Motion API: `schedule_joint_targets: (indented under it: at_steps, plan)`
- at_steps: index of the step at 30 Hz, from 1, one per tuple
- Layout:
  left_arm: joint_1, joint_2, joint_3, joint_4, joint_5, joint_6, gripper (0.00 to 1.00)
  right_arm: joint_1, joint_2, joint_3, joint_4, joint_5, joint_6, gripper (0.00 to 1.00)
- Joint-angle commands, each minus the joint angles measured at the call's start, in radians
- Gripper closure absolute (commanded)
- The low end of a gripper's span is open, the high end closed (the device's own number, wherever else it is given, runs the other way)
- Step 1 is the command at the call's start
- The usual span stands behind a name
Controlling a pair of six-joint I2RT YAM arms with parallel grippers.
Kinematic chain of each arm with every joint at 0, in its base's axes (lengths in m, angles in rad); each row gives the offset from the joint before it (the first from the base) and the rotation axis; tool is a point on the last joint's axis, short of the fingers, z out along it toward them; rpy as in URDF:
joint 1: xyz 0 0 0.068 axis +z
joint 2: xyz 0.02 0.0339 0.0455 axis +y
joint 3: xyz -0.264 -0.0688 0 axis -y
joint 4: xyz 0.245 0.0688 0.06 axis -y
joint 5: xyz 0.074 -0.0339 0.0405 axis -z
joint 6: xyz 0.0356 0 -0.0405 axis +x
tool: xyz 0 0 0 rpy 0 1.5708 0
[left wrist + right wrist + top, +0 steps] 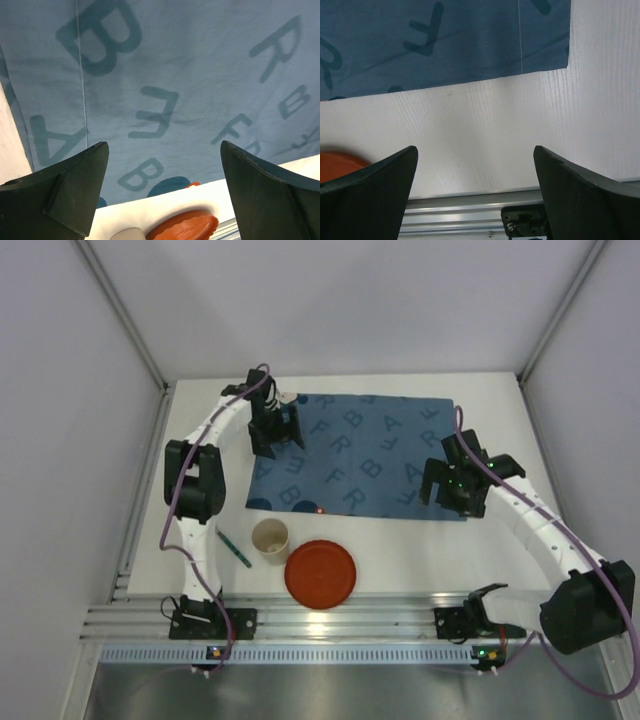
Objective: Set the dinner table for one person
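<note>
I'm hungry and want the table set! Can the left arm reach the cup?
Probably yes: the cup stands uncovered on that side, nothing blocks it, and the left gripper is open and empty.

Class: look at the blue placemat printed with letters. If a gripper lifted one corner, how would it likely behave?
Probably floppy: the placemat shows creases and a stitched hem, like cloth. Lifted, it would likely drape and sag. Pushed, it may bunch rather than slide across the dinner table.

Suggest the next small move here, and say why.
Probably bring the open left hand back toward the round orange plate. The blue lettered placemat already lies flat on the white table, that hand holds nothing, and the plate sits off the mat.
</note>
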Motion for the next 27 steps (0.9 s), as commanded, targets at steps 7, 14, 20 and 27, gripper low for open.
schedule_joint_targets:
  at_steps: [7,14,20,27]
  plan:
    - [-0.001,-0.061,-0.287,0.108,-0.061,-0.017,0.02,-0.009,0.076,0.051,0.057,-0.021,-0.06,0.0]
    - [0.001,-0.134,-0.418,0.087,-0.15,-0.03,0.02,-0.008,0.187,0.154,0.066,-0.044,-0.103,0.0]
    - [0.001,-0.262,-0.522,0.068,-0.229,-0.048,0.02,-0.006,0.176,0.148,0.108,-0.081,-0.132,0.0]
    - [-0.001,-0.315,-0.47,0.038,-0.275,-0.056,0.01,0.099,0.121,0.22,0.158,-0.336,-0.264,0.0]
